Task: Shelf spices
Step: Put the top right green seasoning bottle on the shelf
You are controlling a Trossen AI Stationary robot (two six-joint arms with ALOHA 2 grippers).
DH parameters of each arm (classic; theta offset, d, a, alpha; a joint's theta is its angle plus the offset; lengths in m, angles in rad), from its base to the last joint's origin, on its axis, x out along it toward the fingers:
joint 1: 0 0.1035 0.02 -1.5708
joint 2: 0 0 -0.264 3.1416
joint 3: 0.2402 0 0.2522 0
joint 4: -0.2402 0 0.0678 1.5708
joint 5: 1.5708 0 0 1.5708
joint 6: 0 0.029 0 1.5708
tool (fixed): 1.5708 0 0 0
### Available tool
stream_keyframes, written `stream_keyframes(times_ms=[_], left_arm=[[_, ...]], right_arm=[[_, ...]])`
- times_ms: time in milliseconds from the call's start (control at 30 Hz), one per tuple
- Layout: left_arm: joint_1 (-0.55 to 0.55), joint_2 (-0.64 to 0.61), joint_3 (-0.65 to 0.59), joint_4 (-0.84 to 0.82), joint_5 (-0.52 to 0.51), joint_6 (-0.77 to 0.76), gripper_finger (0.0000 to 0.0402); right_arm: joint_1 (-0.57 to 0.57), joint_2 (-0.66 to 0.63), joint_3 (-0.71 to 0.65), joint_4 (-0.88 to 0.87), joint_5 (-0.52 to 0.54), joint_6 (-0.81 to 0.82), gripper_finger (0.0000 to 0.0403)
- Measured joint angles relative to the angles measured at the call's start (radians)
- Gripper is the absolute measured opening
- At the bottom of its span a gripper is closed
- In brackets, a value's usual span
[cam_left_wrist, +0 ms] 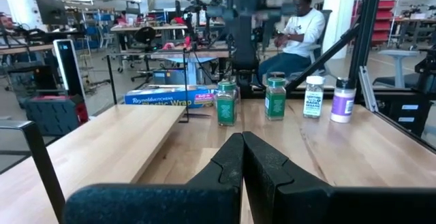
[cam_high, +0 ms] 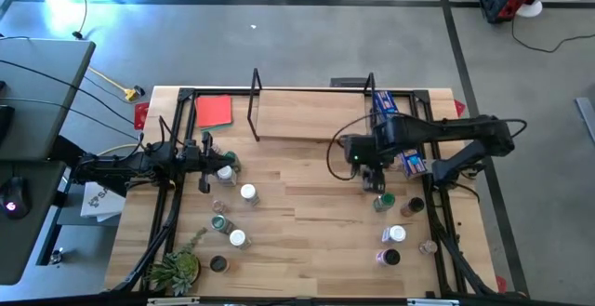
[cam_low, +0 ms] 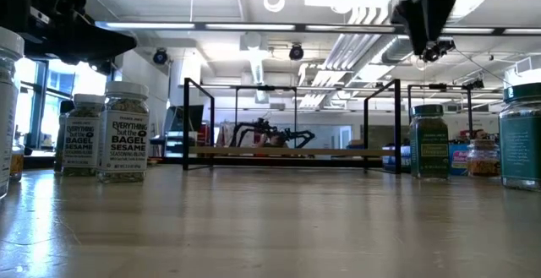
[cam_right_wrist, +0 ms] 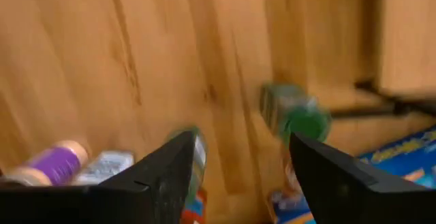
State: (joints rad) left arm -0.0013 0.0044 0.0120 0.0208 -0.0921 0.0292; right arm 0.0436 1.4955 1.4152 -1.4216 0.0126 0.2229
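Note:
The spices stand in two groups on the table: jars near the left side [cam_high: 248,192] and jars near the right side [cam_high: 397,234]. The shelf [cam_high: 297,127], a light-wood board between black wire uprights, stands at the far edge. My right gripper [cam_right_wrist: 238,176] hangs open above the table, pointing down, over the far jars of the right group; a green-topped jar [cam_right_wrist: 300,118] shows below and beyond its fingers, which touch nothing. My left gripper [cam_left_wrist: 242,163] rests shut and level at the table's left side [cam_high: 210,157], beside a white-topped jar [cam_high: 223,171].
A long blue box [cam_high: 398,134] lies at the far right beside the shelf. A red sheet [cam_high: 214,111] lies at the far left and a small plant [cam_high: 177,269] at the near left corner. The table's middle [cam_high: 307,213] is bare wood. A person sits beyond the table [cam_left_wrist: 303,26].

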Motion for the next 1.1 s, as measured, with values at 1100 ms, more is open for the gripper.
stream_keyframes(times_ms=[1100], left_arm=[[0.0,0.002,0.0,-0.002,0.002,-0.158,0.0001]], right_arm=[[-0.149,-0.081,-0.412,0.338,0.089,-0.111,0.0248]])
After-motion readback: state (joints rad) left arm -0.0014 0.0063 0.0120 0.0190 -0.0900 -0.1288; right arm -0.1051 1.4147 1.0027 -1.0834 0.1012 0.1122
